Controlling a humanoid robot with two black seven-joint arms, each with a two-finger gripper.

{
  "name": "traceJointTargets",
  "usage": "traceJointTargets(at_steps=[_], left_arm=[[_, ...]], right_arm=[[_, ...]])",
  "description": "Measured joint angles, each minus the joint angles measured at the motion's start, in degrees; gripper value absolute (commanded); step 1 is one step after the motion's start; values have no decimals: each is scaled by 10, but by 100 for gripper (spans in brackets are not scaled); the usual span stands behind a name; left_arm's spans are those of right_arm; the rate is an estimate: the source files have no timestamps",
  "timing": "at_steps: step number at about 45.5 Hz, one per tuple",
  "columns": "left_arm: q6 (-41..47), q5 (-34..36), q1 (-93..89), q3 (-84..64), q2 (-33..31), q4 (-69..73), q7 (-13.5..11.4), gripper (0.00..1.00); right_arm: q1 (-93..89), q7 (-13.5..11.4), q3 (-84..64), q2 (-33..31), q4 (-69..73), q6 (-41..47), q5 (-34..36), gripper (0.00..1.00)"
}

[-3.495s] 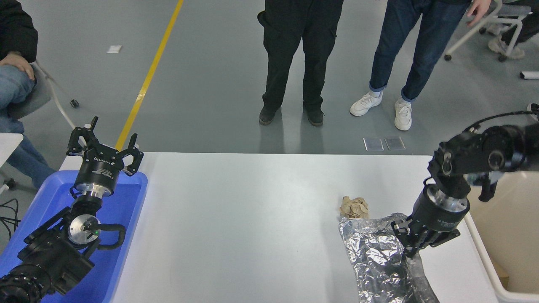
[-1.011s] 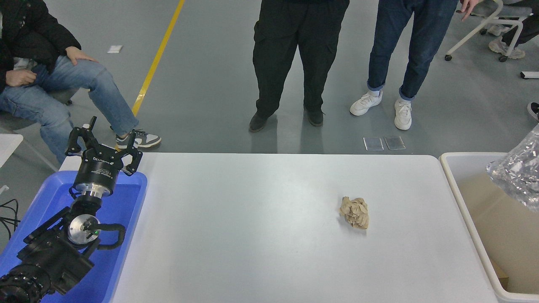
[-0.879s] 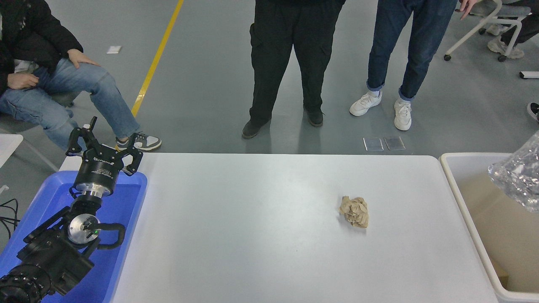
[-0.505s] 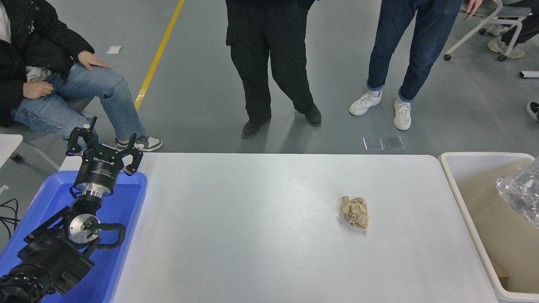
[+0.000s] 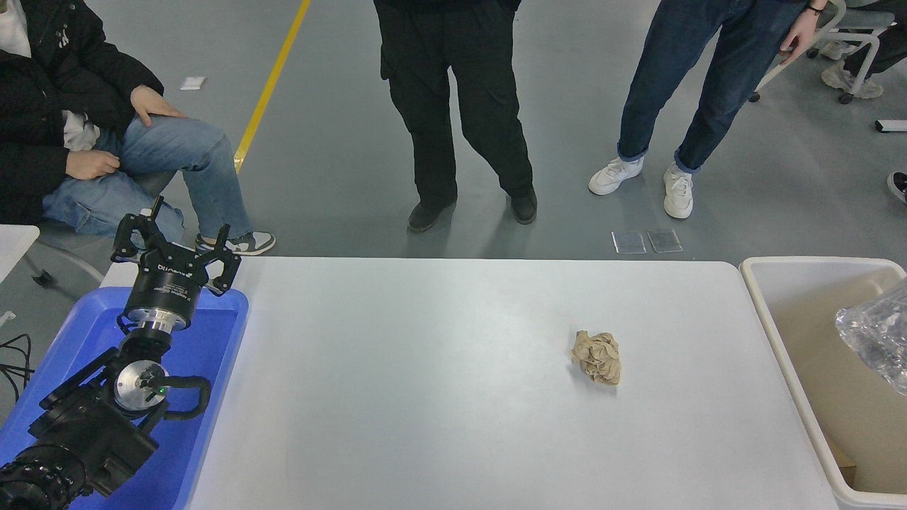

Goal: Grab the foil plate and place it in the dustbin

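**Foil plate over the dustbin, right arm out of shot**

At about 8 o'clock the left arm sits parked over the blue tray, stretched away from the camera with its wrist pointing up-frame. The left gripper has its fingers spread wide, nothing between them. On the white table, a crumpled tan paper ball lies around 4 o'clock from the middle. Way over at 3 o'clock, the foil plate shows inside the outline of the dustbin, cut off by the frame edge. Can't see the right gripper at all, so no idea about its fingers. Three people are spread from 10 to 2 o'clock, one seated.
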Motion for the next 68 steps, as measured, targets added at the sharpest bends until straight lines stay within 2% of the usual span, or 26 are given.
traceJointTargets(at_steps=[11, 26, 40, 54, 61, 68], left_arm=[[0, 0, 0, 0, 0, 0, 0, 98], [0, 0, 0, 1, 0, 0, 0, 98], [0, 0, 0, 1, 0, 0, 1, 98], [1, 0, 0, 1, 0, 0, 1, 98], [1, 0, 0, 1, 0, 0, 1, 98], [1, 0, 0, 1, 0, 0, 1, 98]], right_arm=[[7, 1, 1, -8, 29, -32, 1, 100], [70, 1, -33, -78, 188, -41, 0, 100], [255, 1, -244, -117, 416, -38, 0, 100], [381, 2, -358, -99, 578, -22, 0, 100], [475, 3, -417, -82, 645, 57, 1, 100], [586, 3, -473, -37, 679, 210, 1, 100]])
